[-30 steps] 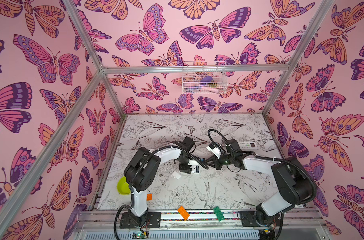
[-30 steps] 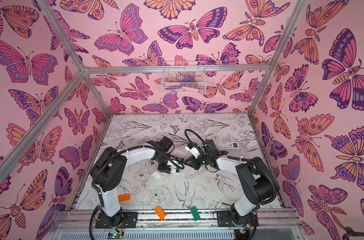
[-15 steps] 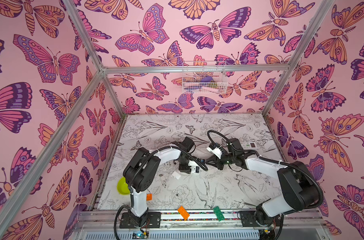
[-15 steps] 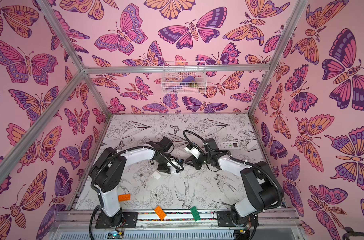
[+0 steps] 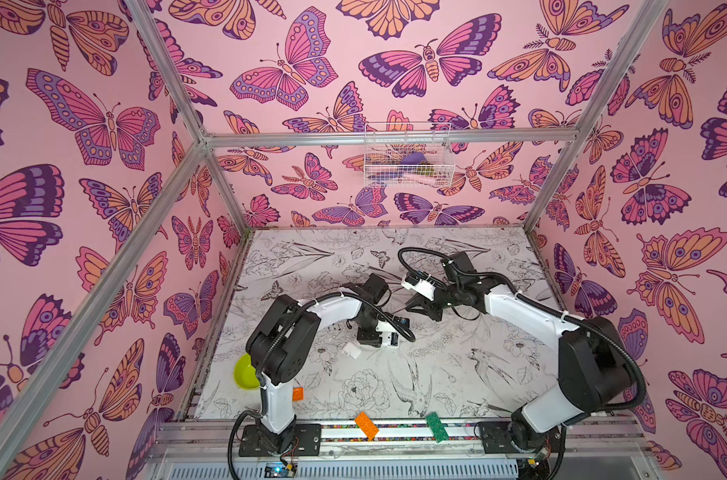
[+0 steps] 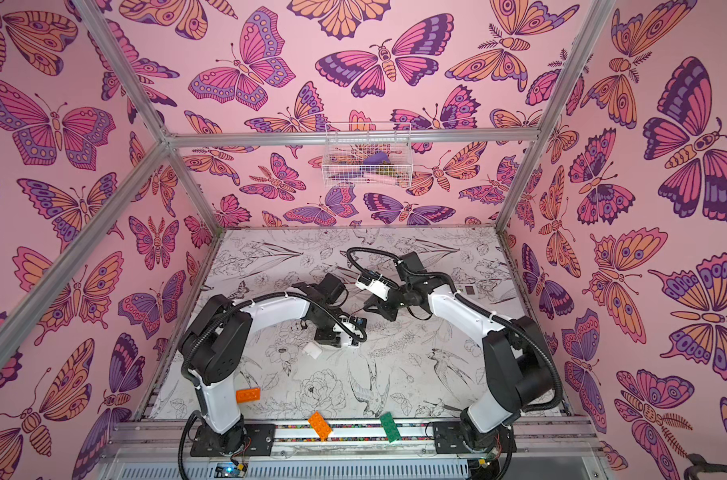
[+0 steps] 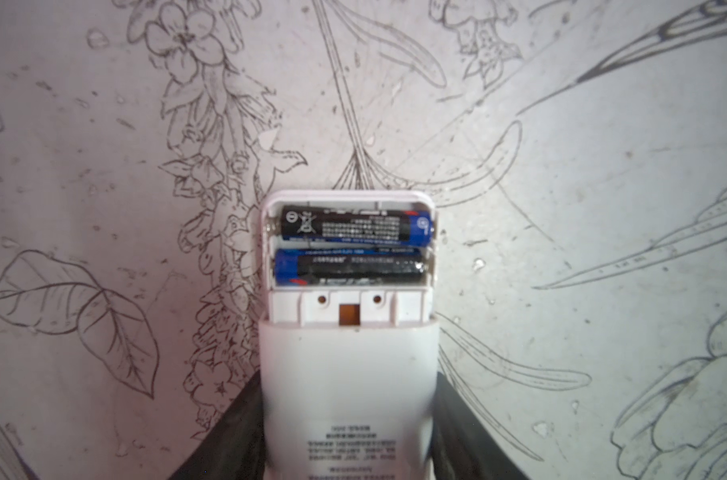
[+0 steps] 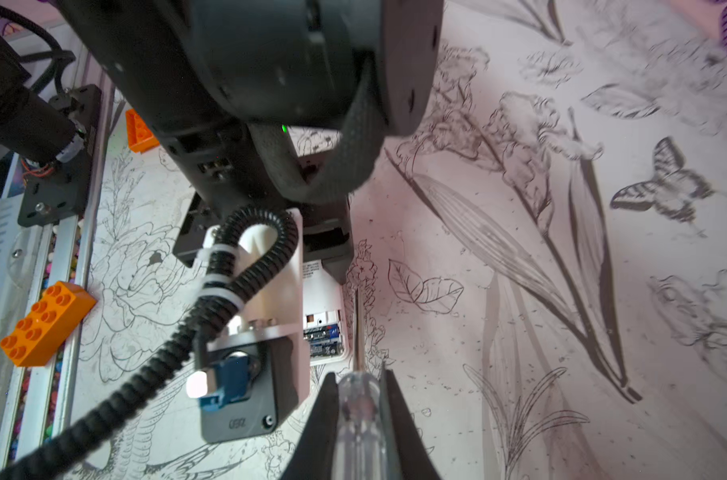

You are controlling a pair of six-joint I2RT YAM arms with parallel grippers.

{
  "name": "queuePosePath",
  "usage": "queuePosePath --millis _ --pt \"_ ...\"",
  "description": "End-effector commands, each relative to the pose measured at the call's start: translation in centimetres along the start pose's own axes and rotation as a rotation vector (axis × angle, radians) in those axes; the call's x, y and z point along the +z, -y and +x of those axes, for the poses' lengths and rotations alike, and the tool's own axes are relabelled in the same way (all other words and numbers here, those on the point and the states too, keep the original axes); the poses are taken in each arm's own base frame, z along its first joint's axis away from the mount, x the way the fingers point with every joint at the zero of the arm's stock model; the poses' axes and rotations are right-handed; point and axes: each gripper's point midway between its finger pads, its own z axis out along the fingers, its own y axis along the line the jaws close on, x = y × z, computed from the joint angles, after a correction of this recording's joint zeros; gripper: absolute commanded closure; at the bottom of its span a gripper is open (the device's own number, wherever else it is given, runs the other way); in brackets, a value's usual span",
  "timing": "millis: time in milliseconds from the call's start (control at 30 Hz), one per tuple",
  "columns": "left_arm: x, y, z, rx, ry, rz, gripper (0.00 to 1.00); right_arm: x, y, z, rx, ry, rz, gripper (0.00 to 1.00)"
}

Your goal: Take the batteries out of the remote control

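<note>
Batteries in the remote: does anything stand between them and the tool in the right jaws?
Nothing visible covers them: the batteries lie bare in the open remote, the white cover apart on the table. The tool runs beside the remote; only its side wall is between.

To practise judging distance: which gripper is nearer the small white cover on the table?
Left. The left gripper, holding the remote, is just beside the white cover; the right gripper, holding a screwdriver, lies beyond the remote.
</note>
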Motion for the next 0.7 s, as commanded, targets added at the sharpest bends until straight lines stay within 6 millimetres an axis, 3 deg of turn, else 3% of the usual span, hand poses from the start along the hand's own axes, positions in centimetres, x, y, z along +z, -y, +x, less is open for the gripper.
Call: queuePosePath --millis 0,367,667 --pt "1.1 2.4 0.6 -0.002 -0.025 0.095 0.44 1.0 -2.3 3.1 0.051 -0.107 -0.139 1.00" --pt "0.8 2.3 0.3 -0.016 -0.024 0.099 0.44 1.1 -2.2 2.6 0.052 -0.103 -0.164 1.00" --pt "1.0 2.7 0.3 -0.007 -0.014 0.118 0.43 1.7 -0.9 2.5 0.021 -0.119 -0.088 1.00"
